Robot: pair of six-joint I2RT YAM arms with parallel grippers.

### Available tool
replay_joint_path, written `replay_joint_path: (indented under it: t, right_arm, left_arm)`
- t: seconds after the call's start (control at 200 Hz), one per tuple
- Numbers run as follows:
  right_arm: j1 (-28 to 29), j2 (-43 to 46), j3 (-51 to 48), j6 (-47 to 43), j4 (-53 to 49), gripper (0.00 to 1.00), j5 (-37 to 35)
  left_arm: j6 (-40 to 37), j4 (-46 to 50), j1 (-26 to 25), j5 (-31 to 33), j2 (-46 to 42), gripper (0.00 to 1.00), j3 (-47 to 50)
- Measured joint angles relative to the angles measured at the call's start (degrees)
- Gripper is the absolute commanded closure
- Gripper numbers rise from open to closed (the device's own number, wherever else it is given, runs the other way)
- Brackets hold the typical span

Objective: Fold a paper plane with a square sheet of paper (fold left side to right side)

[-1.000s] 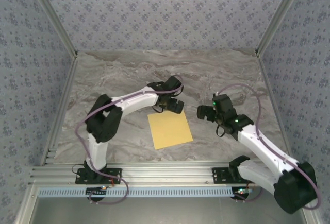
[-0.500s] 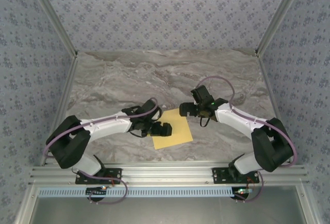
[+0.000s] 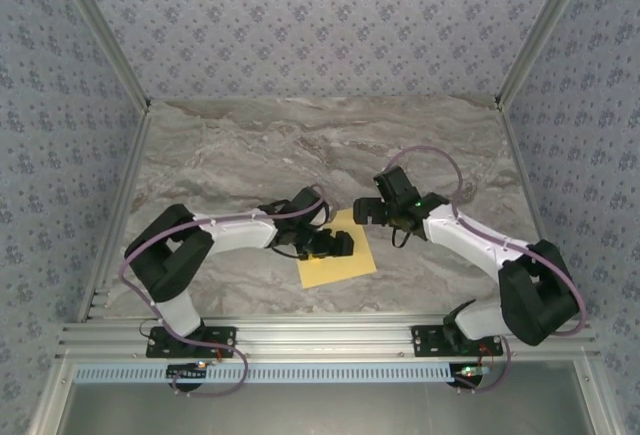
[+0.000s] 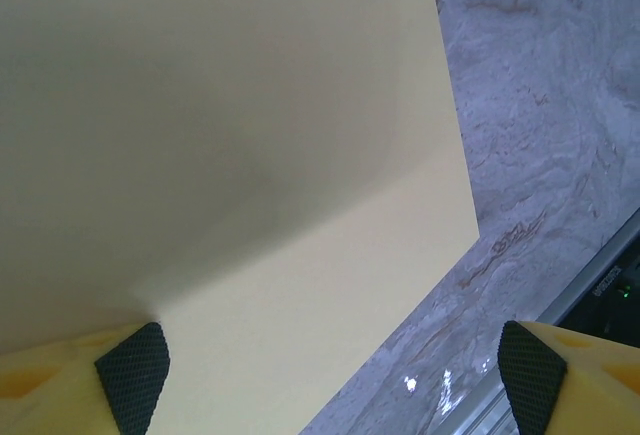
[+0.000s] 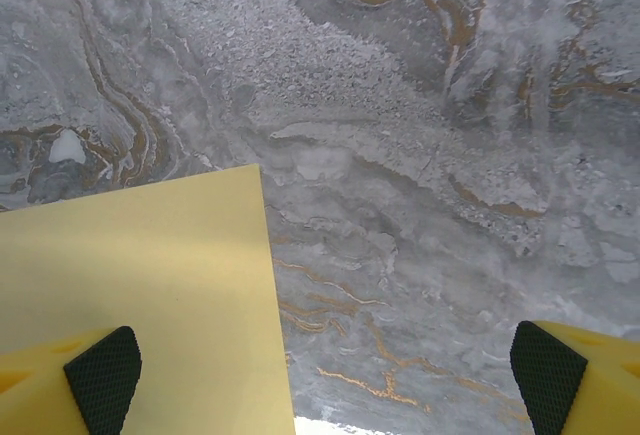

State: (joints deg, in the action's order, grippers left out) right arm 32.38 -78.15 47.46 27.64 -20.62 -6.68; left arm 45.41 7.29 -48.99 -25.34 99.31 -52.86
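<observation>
The square sheet of paper (image 3: 345,263) is plain yellow-orange and lies flat on the marble table between the two arms. My left gripper (image 3: 332,245) hovers low over the sheet's left part, jaws open. In the left wrist view the sheet (image 4: 250,155) takes up the upper left; one pad (image 4: 133,375) is over it and the other over bare table. My right gripper (image 3: 372,211) is open at the sheet's far right corner. In the right wrist view that corner (image 5: 140,285) lies ahead of the pads. The paper plane is out of view.
The marble table (image 3: 250,145) stretches behind the arms to wallpapered walls. An aluminium rail (image 3: 330,340) runs along the near edge, and a piece of it (image 4: 600,285) is close to the sheet's near corner. Both arms' purple cables loop above the wrists.
The left gripper has moved from the sheet's far edge toward its near side and now reaches over it. The right gripper has moved left to the far right corner.
</observation>
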Motion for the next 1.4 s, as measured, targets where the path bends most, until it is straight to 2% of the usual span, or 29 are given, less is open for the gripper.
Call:
replay_joint_path:
  t: [0.275,0.66,0.814,0.944,1.059,1.199,1.399]
  right_arm:
    - [-2.36,5.68,-1.92,-0.2,-1.55,0.0,-1.95]
    - [-7.13,8.9,-6.36,-0.22,-1.62,0.0,1.01]
    - [-8.66,8.2,-6.56,-0.57,-0.46,0.0,4.11]
    - [-9.51,2.51,-4.04,-1.66,0.94,0.03,6.56]
    - [-9.75,-5.46,1.18,-2.91,2.84,0.06,8.94]
    - [-9.62,-16.26,10.91,-3.78,5.09,0.11,11.1]
    - [-8.83,-29.75,24.83,-4.35,6.16,0.13,12.55]
  left_arm:
    - [-1.77,1.49,4.13,-4.72,5.18,0.11,-5.66]
    - [-13.97,11.32,12.11,-8.15,16.76,0.11,-23.39]
    - [-18.71,14.4,13.29,-7.3,17.73,0.1,-26.01]
    - [-20.85,16.52,13.77,-5.9,16.39,0.1,-25.88]
    - [-20.59,16.11,14.51,-5.01,10.45,0.1,-21.64]
    - [-18.53,13.62,15.21,-4.85,3.78,0.12,-15.32]
    - [-14.71,8.33,15.23,-5.49,3.26,0.14,-8.39]
